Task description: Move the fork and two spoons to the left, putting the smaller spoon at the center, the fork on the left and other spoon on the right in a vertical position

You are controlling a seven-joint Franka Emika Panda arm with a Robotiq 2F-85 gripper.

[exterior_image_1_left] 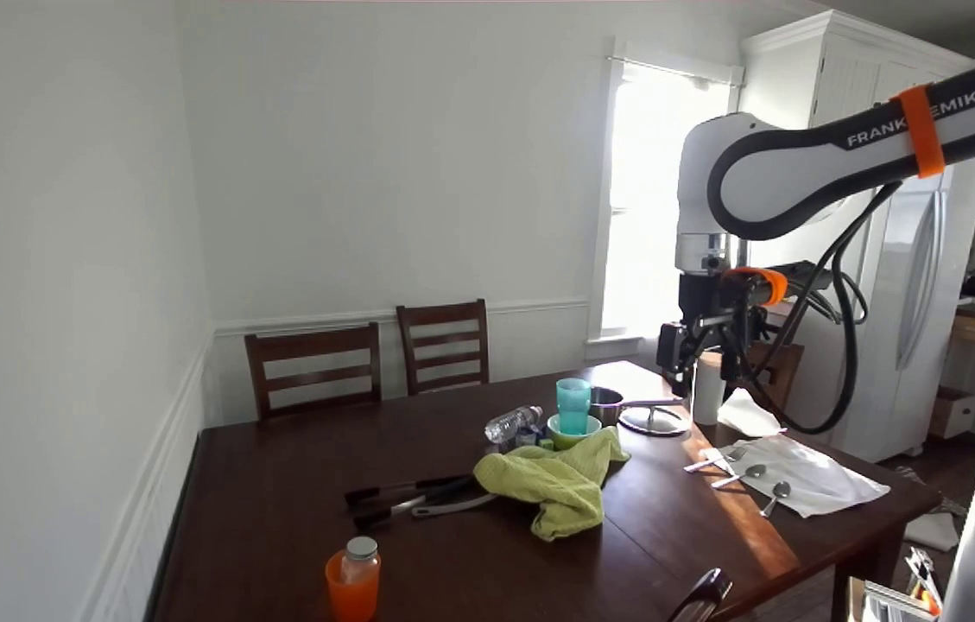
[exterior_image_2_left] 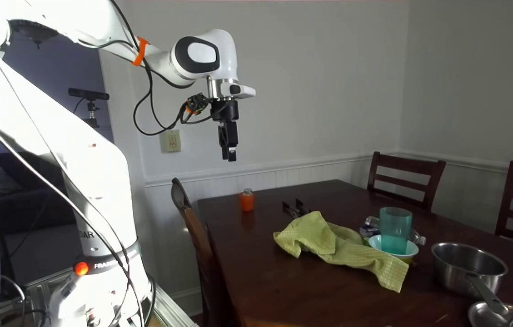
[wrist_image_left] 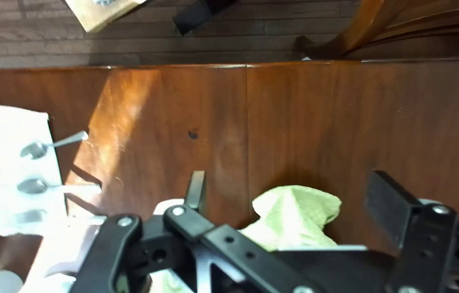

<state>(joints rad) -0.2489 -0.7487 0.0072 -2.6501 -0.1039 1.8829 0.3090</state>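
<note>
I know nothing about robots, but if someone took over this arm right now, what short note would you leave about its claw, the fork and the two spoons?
Gripper: open, empty, raised above the table.
Things: the fork, middle spoon and end spoon lie in a row, heads on the white cloth, handles sticking out past its edge. The end spoon looks the smaller.
Done: none placed yet, by the look of it.
Left: move all three to the left, set vertically: fork left, smaller one center, the other right.
</note>
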